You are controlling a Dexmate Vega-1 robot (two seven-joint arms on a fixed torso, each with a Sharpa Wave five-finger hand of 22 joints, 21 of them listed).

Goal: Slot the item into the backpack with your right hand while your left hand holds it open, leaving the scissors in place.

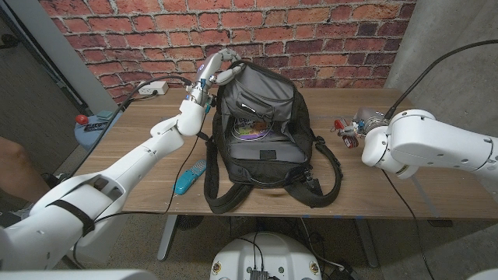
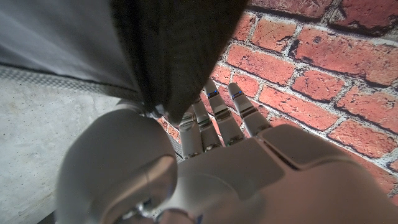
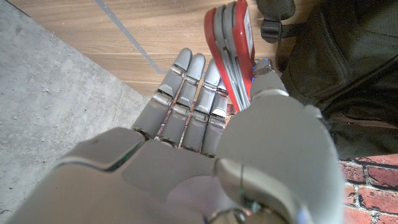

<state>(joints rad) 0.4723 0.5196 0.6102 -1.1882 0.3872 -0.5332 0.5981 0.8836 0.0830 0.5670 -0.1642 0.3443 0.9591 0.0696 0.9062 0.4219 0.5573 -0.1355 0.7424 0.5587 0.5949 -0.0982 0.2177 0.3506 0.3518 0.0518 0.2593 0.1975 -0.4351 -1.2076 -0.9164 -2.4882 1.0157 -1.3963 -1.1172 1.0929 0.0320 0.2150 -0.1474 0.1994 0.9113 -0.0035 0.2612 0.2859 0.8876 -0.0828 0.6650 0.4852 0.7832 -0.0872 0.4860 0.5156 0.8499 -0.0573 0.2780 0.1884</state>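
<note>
A black backpack [image 1: 268, 144] stands open in the middle of the wooden table [image 1: 373, 190]. My left hand [image 1: 216, 68] grips its top flap and holds it up; in the left wrist view the black fabric [image 2: 168, 56] sits between my thumb and fingers [image 2: 217, 121]. Something purple and shiny [image 1: 253, 129] shows inside the opening. To the right of the backpack, my right hand [image 1: 364, 126] is above the table, holding a red and white item [image 1: 344, 126]. In the right wrist view the red and grey item [image 3: 231, 53] sits pinched between my thumb and fingers [image 3: 186, 93].
A teal-handled object [image 1: 191, 177] lies on the table left of the backpack, near a black cable. A white power strip [image 1: 154, 88] sits at the back left corner. A person's arm [image 1: 12, 167] shows at the left edge. The brick wall [image 1: 327, 39] runs behind.
</note>
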